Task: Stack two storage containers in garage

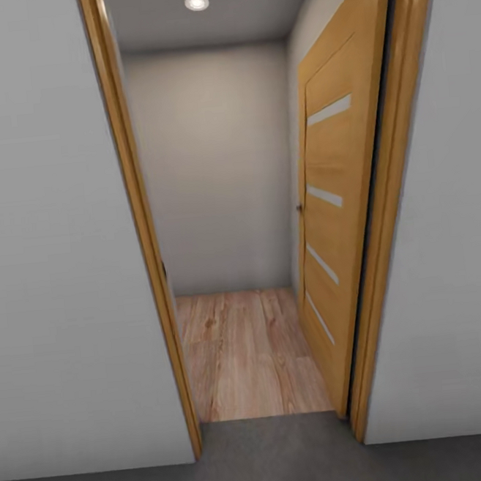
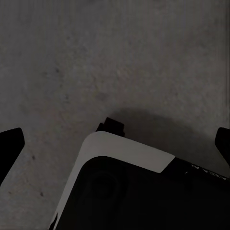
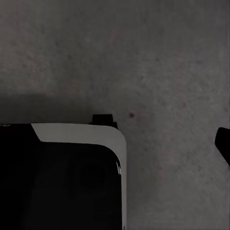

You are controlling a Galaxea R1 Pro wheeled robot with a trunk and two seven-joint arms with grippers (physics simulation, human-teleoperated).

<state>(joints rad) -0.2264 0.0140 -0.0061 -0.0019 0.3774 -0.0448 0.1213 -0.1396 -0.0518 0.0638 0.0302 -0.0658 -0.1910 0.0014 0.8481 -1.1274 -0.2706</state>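
i face an open wooden door (image 1: 340, 209); beyond it, wood floor (image 1: 244, 358). left gripper (image 2: 115, 143) fingers apart; right gripper's state i cannot tell.

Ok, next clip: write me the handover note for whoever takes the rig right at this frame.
Left gripper: jaws wide apart, nothing between them, pointing down at the grey concrete floor.
Right gripper: one fingertip at the frame edge, over the same concrete; no load seen, open or shut unclear.
Position: robot stands on concrete facing an open wooden door; beyond the doorway lies a short passage with a wood-plank floor.
Containers: not visible now, so progress cannot be judged.
Left: drive through the doorway, find the containers, carry them back, stack them.
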